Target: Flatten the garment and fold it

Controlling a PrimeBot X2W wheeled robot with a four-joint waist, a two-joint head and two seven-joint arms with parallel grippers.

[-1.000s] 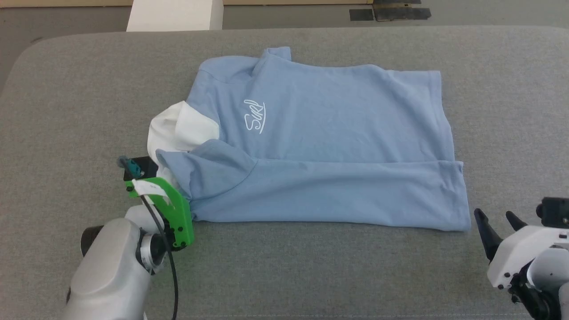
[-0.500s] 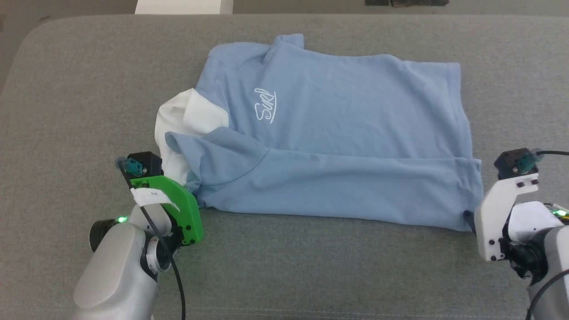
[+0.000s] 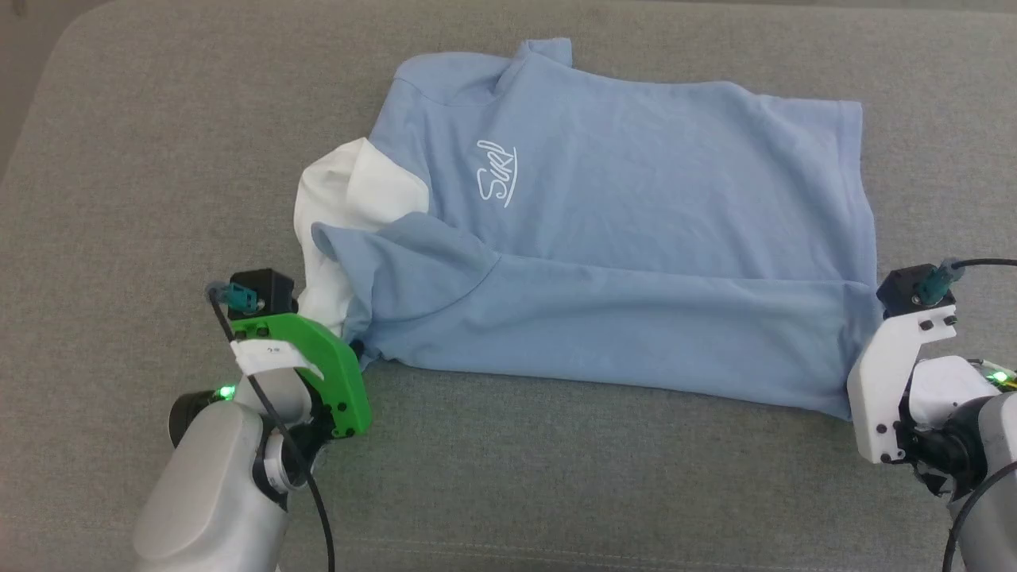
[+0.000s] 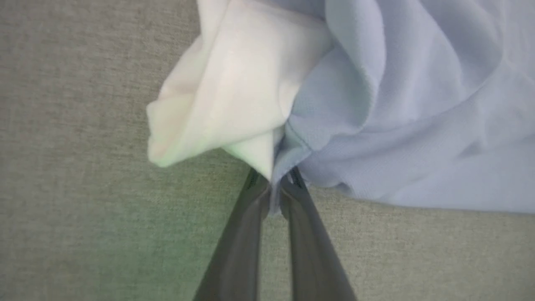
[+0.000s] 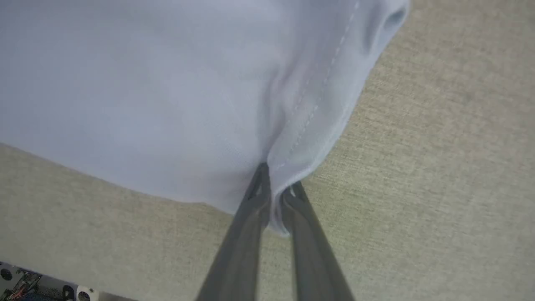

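Now we see the soft light-blue shirt (image 3: 636,238) spread across the middle of the grey woven table (image 3: 159,159), its long axis running left to right, white collar toward the left edge. Our left gripper (image 4: 273,179) pinches its collar-end corner; our right gripper (image 5: 276,179) pinches the stitched hem corner.

A table (image 4: 75,125) covered in grey woven fabric lies under the left fingers (image 4: 240,238), and left of them it carries a faint green glow. The same fabric spreads either side of the right fingers (image 5: 238,251). Far beyond the left fingers, the table's corner (image 3: 67,36) is rounded, with dull floor (image 3: 16,56) past it.
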